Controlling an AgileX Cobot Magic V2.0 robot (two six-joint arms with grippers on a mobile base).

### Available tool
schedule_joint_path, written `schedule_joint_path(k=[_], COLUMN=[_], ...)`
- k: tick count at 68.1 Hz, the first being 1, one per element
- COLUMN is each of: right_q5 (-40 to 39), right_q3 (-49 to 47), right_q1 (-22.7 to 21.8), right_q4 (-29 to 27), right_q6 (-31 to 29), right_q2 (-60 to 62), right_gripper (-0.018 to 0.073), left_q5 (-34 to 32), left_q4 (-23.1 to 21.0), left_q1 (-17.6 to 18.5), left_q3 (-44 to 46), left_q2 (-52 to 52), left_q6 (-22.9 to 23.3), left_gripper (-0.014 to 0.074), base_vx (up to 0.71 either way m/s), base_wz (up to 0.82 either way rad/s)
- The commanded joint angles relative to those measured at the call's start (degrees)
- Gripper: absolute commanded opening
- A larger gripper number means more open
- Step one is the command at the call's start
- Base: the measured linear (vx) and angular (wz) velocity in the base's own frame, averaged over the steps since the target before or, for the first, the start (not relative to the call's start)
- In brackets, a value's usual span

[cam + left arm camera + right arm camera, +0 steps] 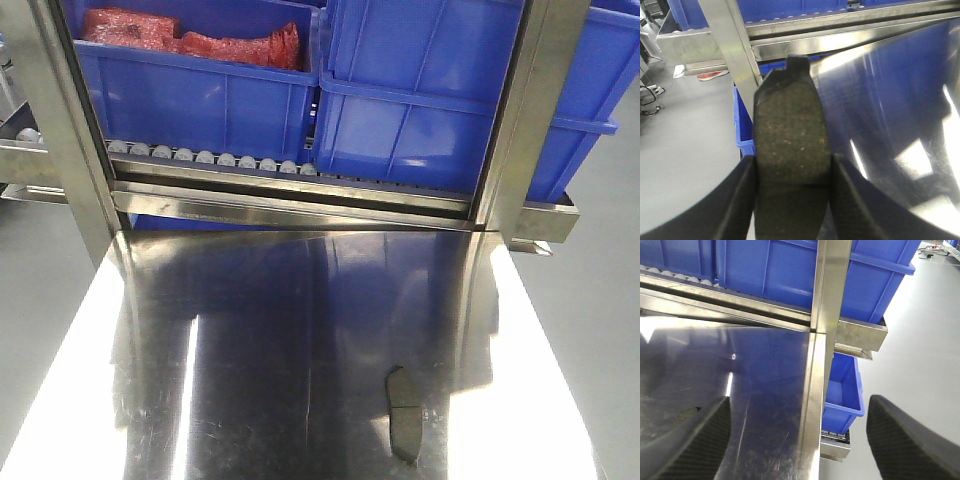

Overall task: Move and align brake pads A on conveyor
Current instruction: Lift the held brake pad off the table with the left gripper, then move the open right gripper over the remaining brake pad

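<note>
In the left wrist view my left gripper [794,162] is shut on a brake pad [790,115], a grey-brown speckled pad with a dark notched tab at its far end. It is held lengthwise between the black fingers [740,200], off the left edge of the steel tabletop [900,100]. A second brake pad [405,415] lies flat on the tabletop [250,330] near the front right. My right gripper [799,405] is open and holds nothing, hanging over the table's right edge [810,405]. Neither gripper shows in the front view. The conveyor is behind the table.
Behind the table stands a steel rack with upright posts [70,130] [520,120] and a row of small rollers [205,157]. Blue bins [430,100] sit on it, one holding red bags [200,40]. Another blue bin [842,390] sits low beside the table's right edge.
</note>
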State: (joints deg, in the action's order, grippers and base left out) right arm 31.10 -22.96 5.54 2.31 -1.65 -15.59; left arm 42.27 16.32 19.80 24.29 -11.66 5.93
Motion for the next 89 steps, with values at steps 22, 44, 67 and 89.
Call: schedule_joint_path(k=[22, 44, 67, 89], right_q5=[-4.39, -5.55, -7.70, -6.92], right_q3=[-1.38, -1.38, -1.38, -4.26], right_q1=[-0.22, -0.22, -0.22, -0.22], right_q4=[0.48, 0.48, 0.42, -1.01], right_q6=[0.00, 0.00, 0.00, 4.85], right_q2=[-0.67, -0.67, -0.67, -16.92], right_gripper=[0.0540, 0.0540, 0.0540, 0.0540], left_q5=[-5.25, -5.25, -5.25, -5.25], left_q4=[1.10, 1.10, 1.10, 1.10], left_q1=[-0.01, -0.01, -0.01, -0.01], left_q3=[1.64, 1.64, 1.64, 1.64], left_q2=[-0.58, -0.58, -0.58, -0.58], left_q6=[0.00, 0.00, 0.00, 0.00], left_gripper=[-0.0006, -0.0006, -0.0006, -0.0006], base_vx=[0.00, 0.00, 0.00, 0.00], base_wz=[0.00, 0.00, 0.00, 0.00])
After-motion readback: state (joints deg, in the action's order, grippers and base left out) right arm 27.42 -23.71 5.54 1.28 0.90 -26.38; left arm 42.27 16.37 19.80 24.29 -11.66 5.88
